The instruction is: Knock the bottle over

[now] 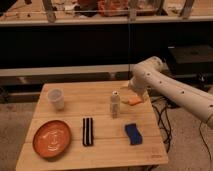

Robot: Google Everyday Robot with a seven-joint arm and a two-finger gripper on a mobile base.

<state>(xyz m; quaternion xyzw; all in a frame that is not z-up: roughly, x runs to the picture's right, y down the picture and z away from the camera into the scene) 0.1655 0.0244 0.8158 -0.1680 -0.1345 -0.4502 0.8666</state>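
Note:
The bottle (115,104) is small, slim and pale, with a white cap. It stands upright near the middle of the wooden table (100,155). My gripper (127,92) is at the end of the white arm (165,87), which reaches in from the right. The gripper hangs just right of the bottle's top, with a clear gap between them, and does not touch it. A translucent plastic cup (56,98) stands at the table's back left, well away from the gripper.
An orange plate (52,138) lies at the front left. A black striped object (88,131) lies in front of the bottle. A blue sponge (132,134) lies at the front right. A small orange object (135,101) lies right of the bottle. Dark shelving stands behind the table.

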